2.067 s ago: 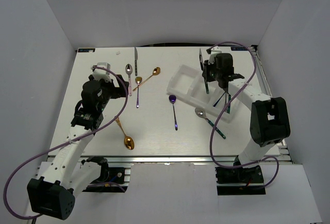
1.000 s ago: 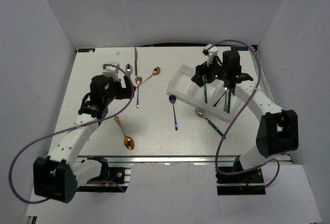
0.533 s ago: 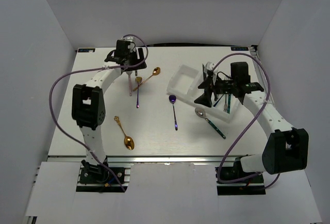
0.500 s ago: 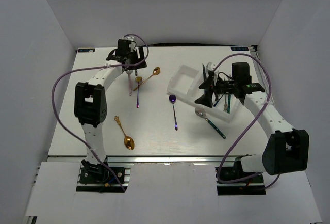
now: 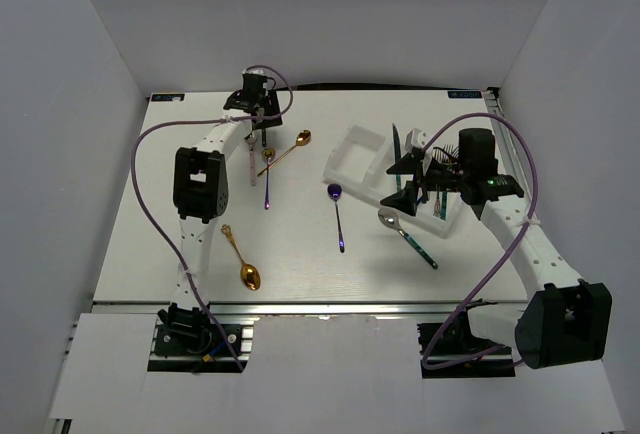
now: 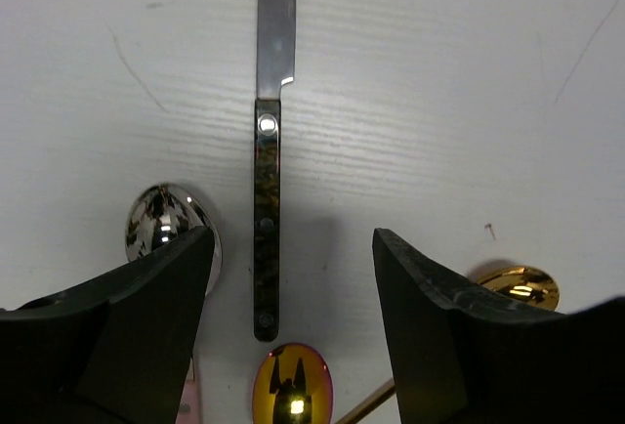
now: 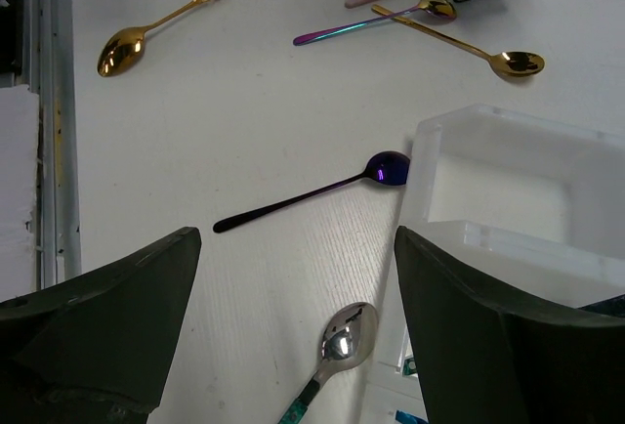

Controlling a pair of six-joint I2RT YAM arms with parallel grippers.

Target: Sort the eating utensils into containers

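1. Table (image 5: 300, 264): white top, the largest item. It carries everything we list below.
2. Left gripper (image 6: 293, 248): we find it at the far edge of the table. Its jaws stand well apart, one on each side of a knife handle without touching it, and it holds nothing.
3. Right gripper (image 7: 298, 238): it hangs above the table at the tray's near side. Its jaws are spread wide with nothing between them.
4. Tray (image 7: 488, 238): white plastic with divided compartments, on the right half of the table. We count at least two green-handled pieces (image 5: 441, 202) in its right part, partly hidden by the arm.
5. Knife (image 6: 267, 199): steel blade and dark mottled handle, lying flat near the far edge.
6. Purple spoon (image 7: 322, 190): on the table, with its bowl just beside the tray's left wall.
7. Green-handled spoon (image 7: 337, 346): silver bowl, on the table near the tray's near corner.
8. Pink-handled spoon (image 6: 166, 229): silver bowl, just left of the knife handle.
9. Plain gold spoon (image 7: 515, 61): its handle crosses the rainbow-handled spoon (image 7: 371, 21), which has a gold bowl.
10. Ornate gold spoon (image 7: 156, 28): near left of the table, well apart from the rest.
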